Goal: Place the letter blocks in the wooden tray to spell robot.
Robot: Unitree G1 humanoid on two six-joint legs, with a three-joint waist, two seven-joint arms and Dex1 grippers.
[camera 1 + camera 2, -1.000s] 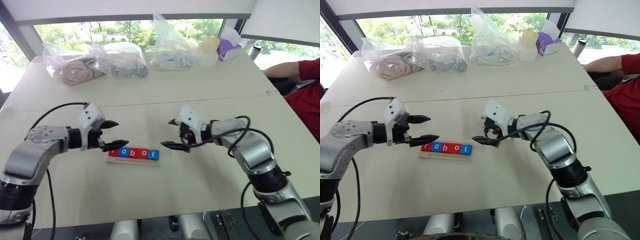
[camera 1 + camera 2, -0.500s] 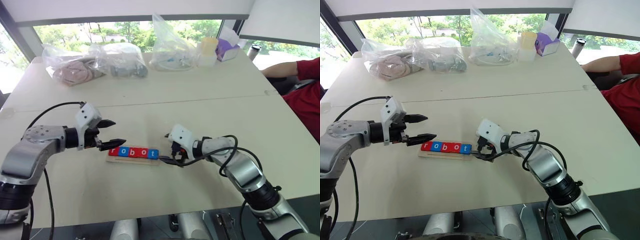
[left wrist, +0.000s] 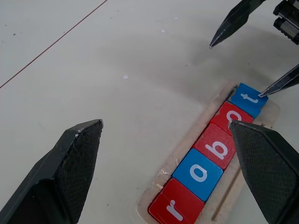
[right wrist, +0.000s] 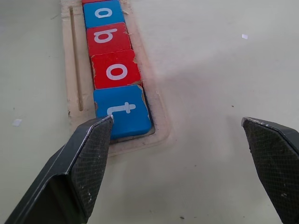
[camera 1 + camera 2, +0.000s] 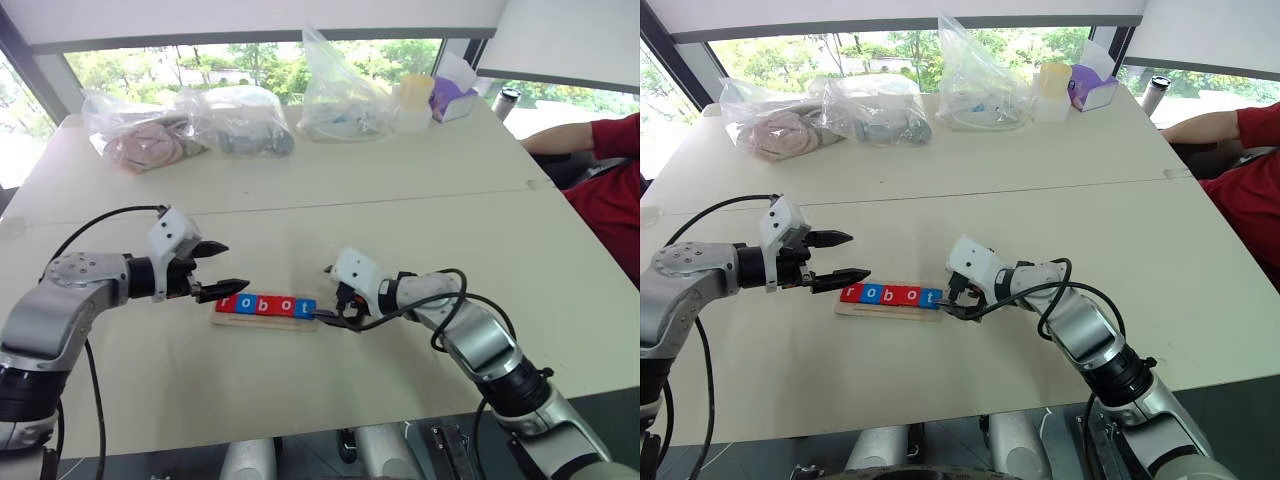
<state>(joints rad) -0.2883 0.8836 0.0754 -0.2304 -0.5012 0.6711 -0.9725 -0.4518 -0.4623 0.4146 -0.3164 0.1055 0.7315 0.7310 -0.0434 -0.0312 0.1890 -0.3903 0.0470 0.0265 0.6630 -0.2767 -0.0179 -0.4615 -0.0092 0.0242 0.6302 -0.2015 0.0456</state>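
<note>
Five small flat square letter blocks [image 5: 266, 305] are sitting in a row: three red, two blue, each showing one white lowercase letter. One long pale wooden tray [image 5: 263, 322] is holding them. Three clear plastic bags [image 5: 240, 121] are lying along the far edge of one cream table [image 5: 400, 200].

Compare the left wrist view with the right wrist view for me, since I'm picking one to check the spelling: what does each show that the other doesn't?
Left wrist view alone: all five letter blocks, from the red r to the blue t, reading robot, plus the right hand at the t end. Right wrist view alone: the tray's rounded end rim close up, with one black finger of the open right hand by the t's corner. Both share: the wooden tray, the o-b-o-t blocks and bare tabletop.
</note>
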